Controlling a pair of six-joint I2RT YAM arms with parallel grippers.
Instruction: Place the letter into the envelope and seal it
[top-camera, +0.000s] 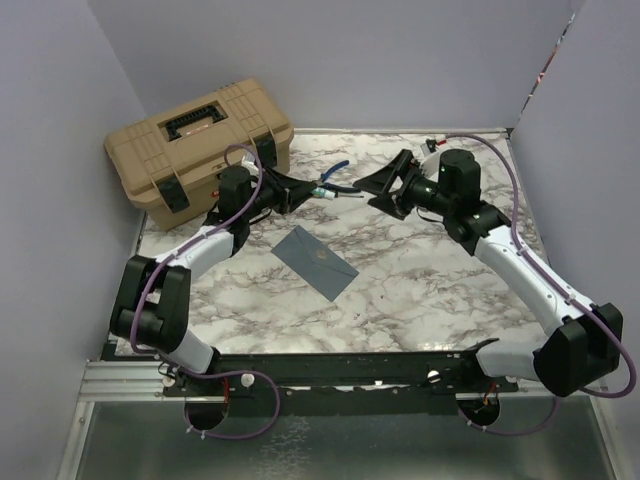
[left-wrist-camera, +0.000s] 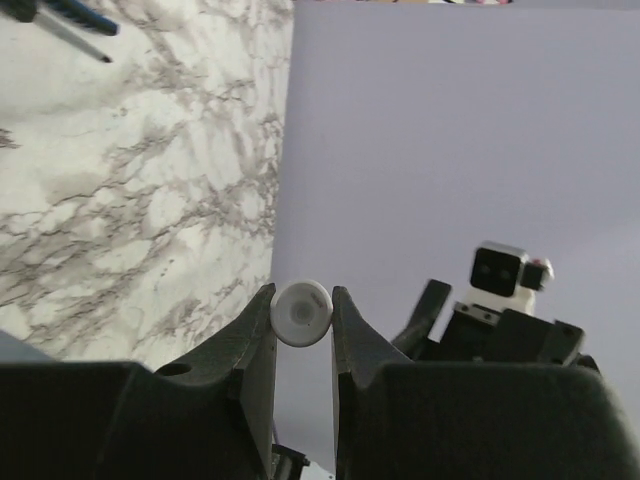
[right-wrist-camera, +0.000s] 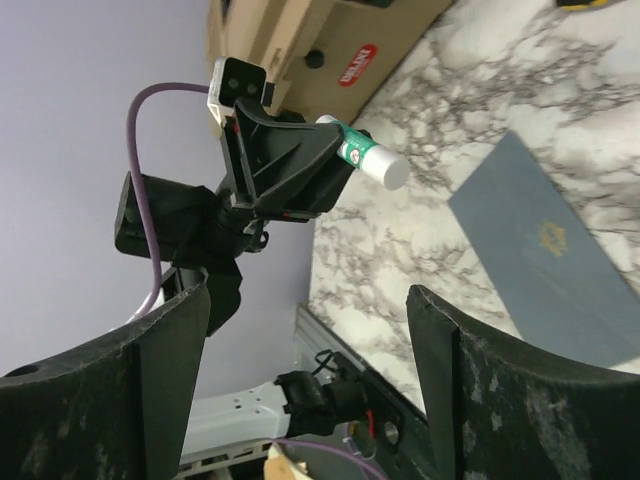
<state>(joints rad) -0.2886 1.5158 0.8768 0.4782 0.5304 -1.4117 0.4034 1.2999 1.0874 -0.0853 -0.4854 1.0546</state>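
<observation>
Two left fingers (left-wrist-camera: 250, 345) pinch a glue stick (left-wrist-camera: 301, 312) by its barrel, so the left gripper (left-wrist-camera: 301, 298) is clamped on it, one white end poking out; the right gripper (right-wrist-camera: 308, 300) faces it with jaws spread wide, gripping nothing; below and between both arms, the envelope (top-camera: 316, 262) lies flat on the marble table (top-camera: 430, 290), untouched, gold mark up; a tan toolbox (top-camera: 198, 145) sits at the far left corner.

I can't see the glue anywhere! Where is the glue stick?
The left pincer grips the glue stick over the far side of the table, right of the tan toolbox and beyond the envelope.
</observation>
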